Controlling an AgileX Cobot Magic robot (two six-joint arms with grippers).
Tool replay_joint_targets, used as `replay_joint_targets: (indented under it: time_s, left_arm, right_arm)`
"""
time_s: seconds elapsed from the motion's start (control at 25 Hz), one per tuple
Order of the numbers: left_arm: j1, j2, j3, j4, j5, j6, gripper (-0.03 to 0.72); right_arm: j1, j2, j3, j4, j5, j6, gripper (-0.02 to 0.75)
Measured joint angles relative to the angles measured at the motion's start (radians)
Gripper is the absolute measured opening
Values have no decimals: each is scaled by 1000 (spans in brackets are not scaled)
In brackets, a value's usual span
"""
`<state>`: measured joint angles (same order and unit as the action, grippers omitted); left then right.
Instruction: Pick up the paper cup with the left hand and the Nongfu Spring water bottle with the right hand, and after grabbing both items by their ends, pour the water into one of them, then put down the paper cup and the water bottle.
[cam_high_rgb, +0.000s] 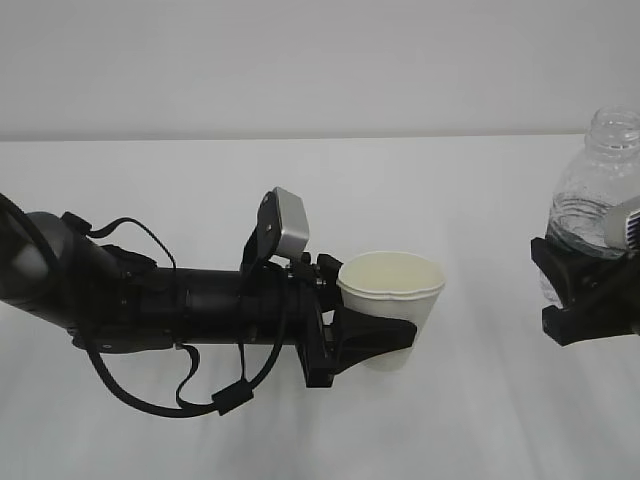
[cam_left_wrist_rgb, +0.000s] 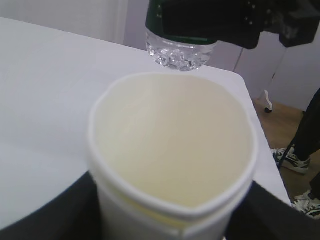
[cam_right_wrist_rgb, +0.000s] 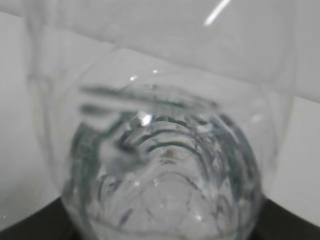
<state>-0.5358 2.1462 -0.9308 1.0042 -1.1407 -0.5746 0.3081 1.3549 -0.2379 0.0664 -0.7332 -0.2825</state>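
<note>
The paper cup (cam_high_rgb: 392, 300) sits upright in the grip of the left gripper (cam_high_rgb: 372, 338), held off the white table (cam_high_rgb: 200, 200) near the middle of the scene, its mouth open to the ceiling. The table is plain and matte, running back to a pale wall (cam_high_rgb: 300, 60); from the left wrist view a strip of wooden floor (cam_left_wrist_rgb: 270, 125) shows past the table's far corner, with someone's sneakers (cam_left_wrist_rgb: 292, 160) on it. The cup is white outside, cream inside, and its rolled rim is squeezed slightly out of round by the black jaws clamped on its lower half. The left arm (cam_high_rgb: 150, 300) lies almost level, reaching in from the left edge with a cable looping under it. Well apart to the right, the Nongfu Spring water bottle (cam_high_rgb: 590, 200) stands upright and capless, clear and ribbed, in the clasp of the right gripper (cam_high_rgb: 580, 295), whose dark jaws close around its lower body. Whether there is water in it I cannot tell.
</note>
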Motion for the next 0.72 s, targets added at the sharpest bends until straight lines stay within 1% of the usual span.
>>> replay_joint_targets:
  time_s: [0.16, 0.28, 0.4, 0.72]
  left_arm:
    - [0, 0, 0, 0, 0, 0, 447]
    - [0, 0, -2, 17, 0, 0, 447]
    - [-4, 0, -4, 27, 0, 0, 446]
    - [-47, 0, -34, 59, -3, 0, 446]
  right_arm:
    - [0, 0, 0, 46, 0, -102, 405]
    - [0, 0, 0, 89, 0, -212, 405]
    - [0, 6, 0, 126, 0, -283, 405]
    - [0, 37, 0, 137, 0, -378, 405]
